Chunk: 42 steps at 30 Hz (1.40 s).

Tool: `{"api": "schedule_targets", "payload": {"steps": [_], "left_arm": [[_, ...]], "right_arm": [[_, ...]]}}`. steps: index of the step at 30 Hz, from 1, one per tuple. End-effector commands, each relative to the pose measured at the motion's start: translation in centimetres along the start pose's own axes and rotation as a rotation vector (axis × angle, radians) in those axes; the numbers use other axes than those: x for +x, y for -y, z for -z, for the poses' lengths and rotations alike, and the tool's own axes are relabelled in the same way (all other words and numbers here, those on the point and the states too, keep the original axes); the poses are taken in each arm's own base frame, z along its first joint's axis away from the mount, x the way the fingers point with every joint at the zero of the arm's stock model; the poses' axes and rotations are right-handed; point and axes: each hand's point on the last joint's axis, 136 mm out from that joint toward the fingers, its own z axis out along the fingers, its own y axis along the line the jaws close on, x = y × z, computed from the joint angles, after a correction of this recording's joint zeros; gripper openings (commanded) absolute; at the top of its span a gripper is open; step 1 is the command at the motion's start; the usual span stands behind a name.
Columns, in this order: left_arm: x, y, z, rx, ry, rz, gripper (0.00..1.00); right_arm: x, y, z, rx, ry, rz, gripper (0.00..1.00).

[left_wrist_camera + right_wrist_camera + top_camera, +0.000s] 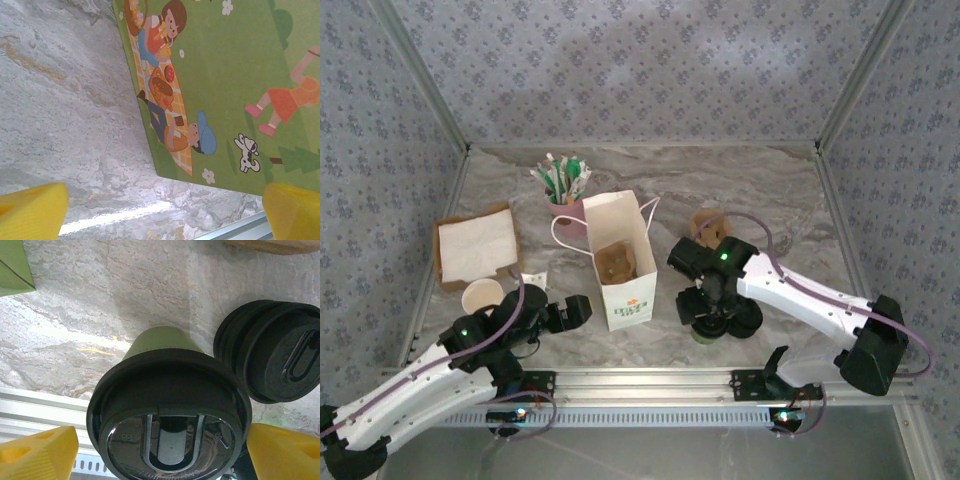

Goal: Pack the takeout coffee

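Straddling the takeout coffee [160,342] with its glossy round black lid [170,390], the right jaws stand released, left jaws likewise.

Floral grey walls [640,70], marbled tabletop [790,200], aluminium front rail [650,385]

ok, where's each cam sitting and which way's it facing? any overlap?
Top external: above and behind the bases, looking down over the table; both arms, white bag between them.
Left wrist: on the left arm, aimed at the bag's green picnic print; yellow jaws open at the bottom corners.
Right wrist: on the right arm, looking down at the lidded coffee cup and black lid pile; yellow jaws flank the lid.
Shared: top and left wrist see the bag; top and right wrist the lid pile.
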Motion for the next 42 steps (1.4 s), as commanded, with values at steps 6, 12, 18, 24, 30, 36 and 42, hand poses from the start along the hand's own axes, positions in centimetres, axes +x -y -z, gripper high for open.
{"api": "schedule_targets", "payload": {"steps": [6, 12, 18, 24, 30, 36, 42], "left_arm": [[0.0, -0.3, 0.0, -0.006, 0.005, 0.002, 1.00], [-0.1, -0.2, -0.1, -0.005, 0.005, 0.003, 0.99], [0.0, -0.2, -0.2, -0.008, 0.002, 0.003, 1.00], [0.0, -0.2, -0.2, -0.009, 0.002, 0.003, 0.99], [-0.1, -0.2, -0.2, -0.008, 0.004, 0.005, 0.99], [-0.1, -0.1, -0.1, -0.005, 0.006, 0.003, 0.99], [-0.3, 0.0, 0.2, -0.004, 0.013, 0.003, 0.99]], "right_arm": [[1.6, 0.5, -0.4, 0.012, -0.065, 0.021, 0.87], [1.7, 0.9, -0.5, 0.026, -0.068, 0.021, 0.85], [1.6, 0.9, -0.7, 0.026, -0.071, 0.023, 0.82], [1.5, 1.0, -0.8, 0.038, -0.073, 0.023, 0.82], [1.4, 1.0, -0.9, 0.040, -0.070, 0.021, 0.82], [1.3, 1.1, -1.2, 0.048, -0.071, 0.020, 0.82], [1.3, 1.0, -1.4, 0.050, -0.075, 0.020, 0.81]]}}
